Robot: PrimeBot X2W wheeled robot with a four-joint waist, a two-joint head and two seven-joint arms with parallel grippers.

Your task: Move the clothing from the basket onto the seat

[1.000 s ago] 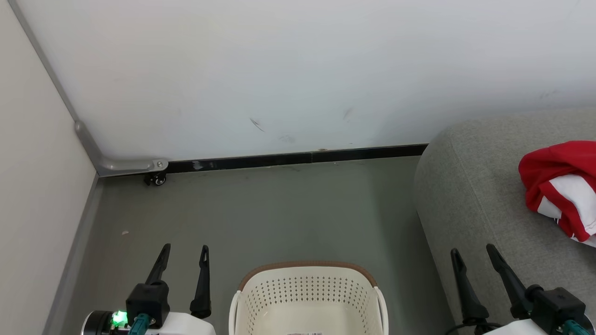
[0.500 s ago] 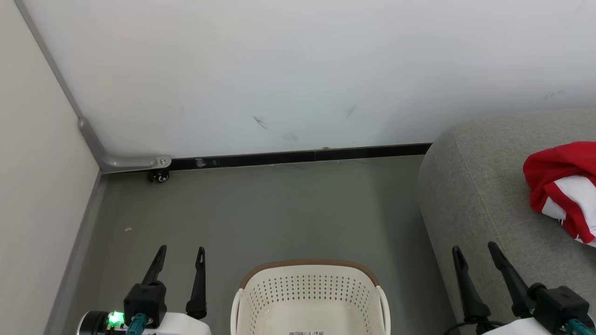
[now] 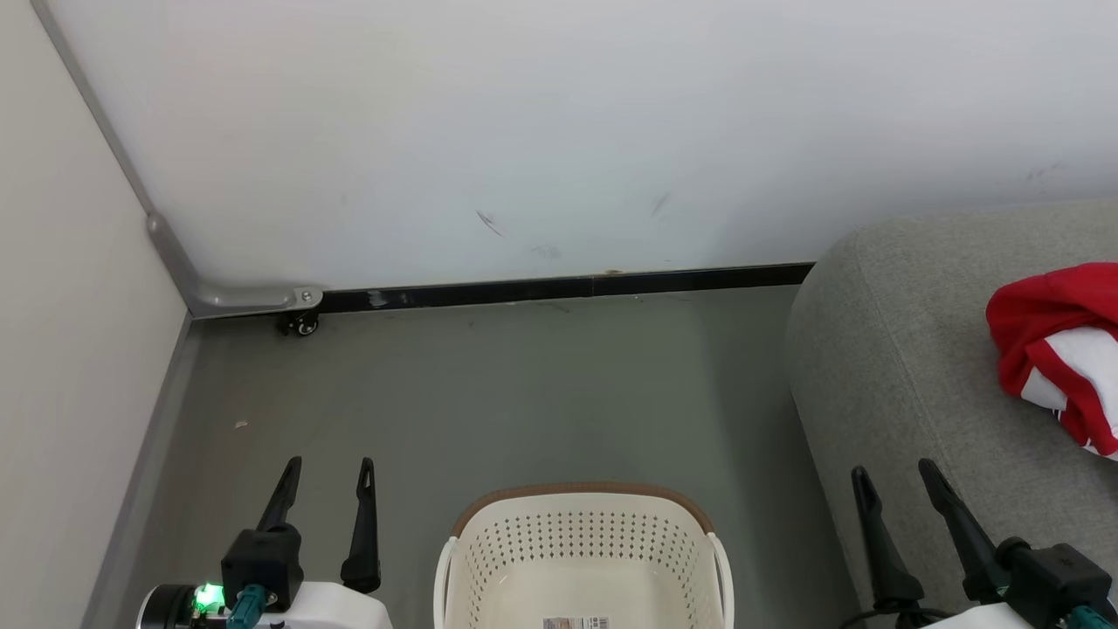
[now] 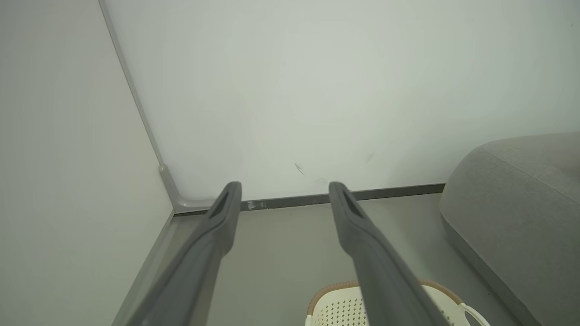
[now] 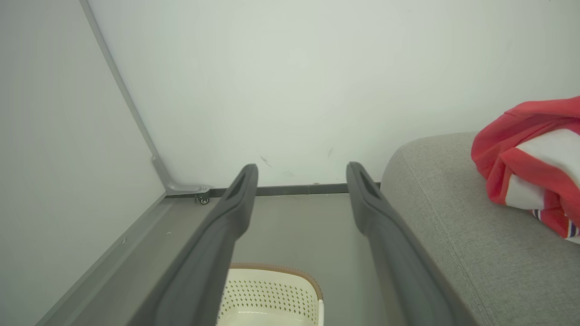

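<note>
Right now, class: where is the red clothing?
The clothing lies on the seat at the head view's right edge, well right of the basket on the floor.

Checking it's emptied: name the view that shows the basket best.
Head view: the basket is seen from above, its visible inside bare but for a label. Left wrist view catches part of its rim; right wrist view, one end.
</note>
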